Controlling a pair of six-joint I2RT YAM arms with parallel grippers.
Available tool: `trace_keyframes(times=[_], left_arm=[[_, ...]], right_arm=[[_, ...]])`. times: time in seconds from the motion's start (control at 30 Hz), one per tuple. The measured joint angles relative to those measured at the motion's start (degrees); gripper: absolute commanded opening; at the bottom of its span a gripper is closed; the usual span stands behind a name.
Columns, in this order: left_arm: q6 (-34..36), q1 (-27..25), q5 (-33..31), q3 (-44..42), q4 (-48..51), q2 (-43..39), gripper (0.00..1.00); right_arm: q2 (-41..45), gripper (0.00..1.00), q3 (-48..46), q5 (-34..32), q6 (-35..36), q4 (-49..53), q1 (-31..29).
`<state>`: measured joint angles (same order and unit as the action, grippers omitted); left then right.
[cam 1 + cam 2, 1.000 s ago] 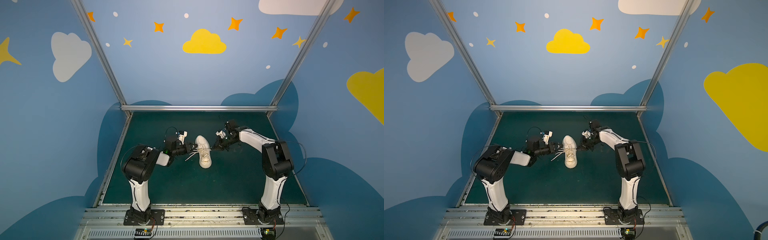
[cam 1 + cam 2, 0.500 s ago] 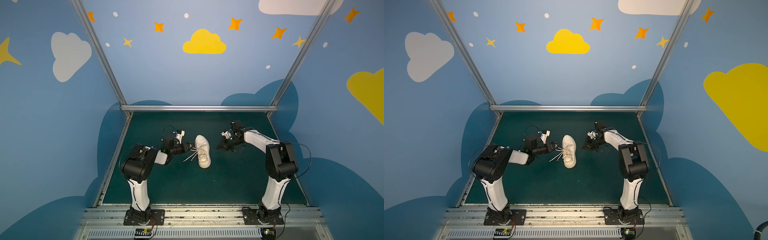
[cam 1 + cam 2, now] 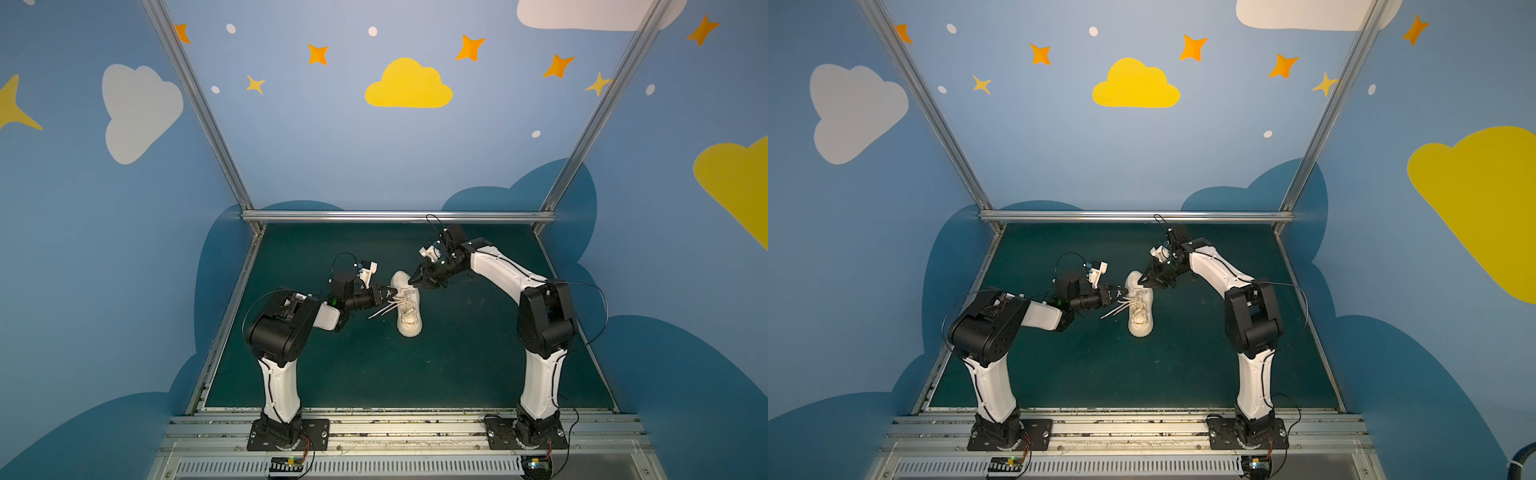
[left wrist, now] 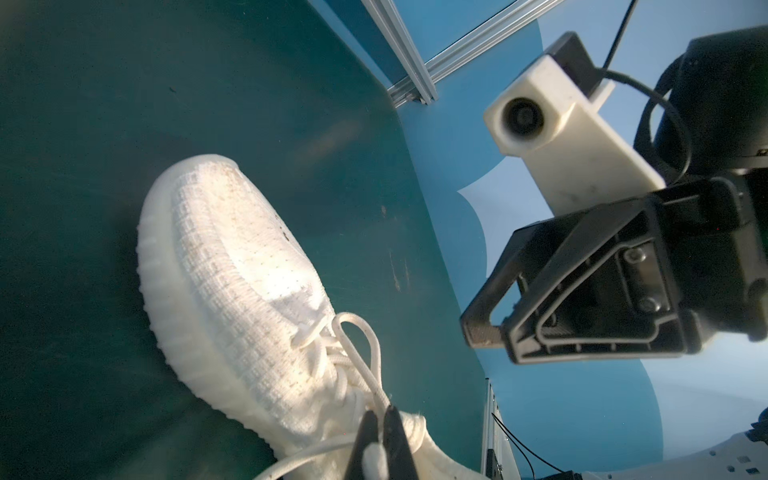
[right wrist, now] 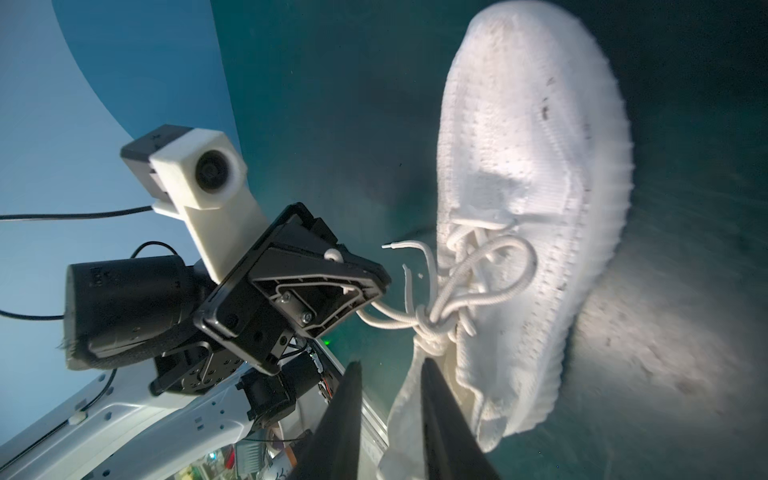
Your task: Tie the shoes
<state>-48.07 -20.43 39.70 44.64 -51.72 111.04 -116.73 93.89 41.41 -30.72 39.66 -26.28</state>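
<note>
Blue walls (image 3: 316, 137) painted with clouds and orange stars close in a dark green mat (image 3: 374, 374), with a metal rail (image 3: 395, 216) running along its far edge.

Starting on the left, my left arm (image 3: 282, 332) reaches in low over the mat. My left pincer (image 3: 388, 293) is pressed together on a strand of the laces (image 4: 357, 345). In the left wrist view the cord disappears between my fingertips (image 4: 395, 432). In the right wrist view two strands run from that pinch (image 5: 376, 291) to a tangle at the top of the lacing. A loop (image 5: 511, 253) stands up from the lacing, and the loose ends (image 3: 380, 311) trail off to the left of the shoe.

The shoe (image 3: 407, 307) lies sole down near the middle of the mat in both top views (image 3: 1140, 311). Its toe points at the far wall and its opening faces my bases. It sits just beside my left pincer and between my two pincers.

On the right, my right pincer (image 3: 413, 280) hangs near the shoe's far end. Its fingers (image 5: 349, 415) are spread with a clear gap and nothing gripped. The left wrist view shows it (image 4: 494, 332) apart from the shoe. In the right wrist view white fabric shows through the gap, and I cannot tell whether it is between the fingers or behind them. My right arm (image 3: 540, 324) arches in from the right.
</note>
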Motion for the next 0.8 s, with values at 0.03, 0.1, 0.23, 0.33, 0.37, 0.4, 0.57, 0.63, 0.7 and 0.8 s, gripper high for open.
trace_keyframes(times=[0.03, 0.1, 0.23, 0.33, 0.37, 0.4, 0.57, 0.63, 0.7, 0.8], left_arm=[[-0.2, 0.0, 0.0, -0.2, -0.3, 0.2, 0.03], [-0.6, -0.2, 0.0, -0.5, -0.9, 0.5, 0.03], [-1.4, -0.3, 0.0, -0.6, -2.0, 0.9, 0.03], [-1.9, -0.4, 0.0, -0.6, -2.8, 1.2, 0.03], [-2.1, -0.4, 0.0, -0.6, -2.9, 1.3, 0.03], [-2.3, -0.4, 0.0, -0.7, -3.0, 1.4, 0.03], [-2.9, -0.4, 0.1, -0.8, -3.7, 1.5, 0.03], [-3.2, -0.4, 0.3, -0.9, -4.2, 1.7, 0.03], [-3.4, -0.4, 0.5, -0.9, -4.9, 2.2, 0.03], [-4.0, -0.4, 0.7, -0.9, -5.4, 3.2, 0.03]], right_arm=[[-1.0, 0.31, 0.0, 0.3, -0.3, 0.1, -0.2], [-3.2, 0.33, 0.3, 1.0, -0.8, 0.3, -0.4], [-6.1, 0.37, 0.8, 1.5, -1.7, 0.3, -0.4], [-6.8, 0.37, 1.2, 2.0, -2.1, 0.2, -0.3], [-6.9, 0.37, 1.3, 2.2, -2.3, 0.2, -0.3], [-7.0, 0.37, 1.4, 2.4, -2.5, 0.0, -0.2], [-7.0, 0.39, 1.6, 2.7, -3.2, -0.2, 0.0], [-7.0, 0.39, 1.6, 2.9, -3.7, -0.3, 0.2], [-7.0, 0.39, 1.6, 3.1, -4.0, -0.5, 0.3], [-7.2, 0.37, 1.6, 3.3, -4.7, -1.0, 0.3]])
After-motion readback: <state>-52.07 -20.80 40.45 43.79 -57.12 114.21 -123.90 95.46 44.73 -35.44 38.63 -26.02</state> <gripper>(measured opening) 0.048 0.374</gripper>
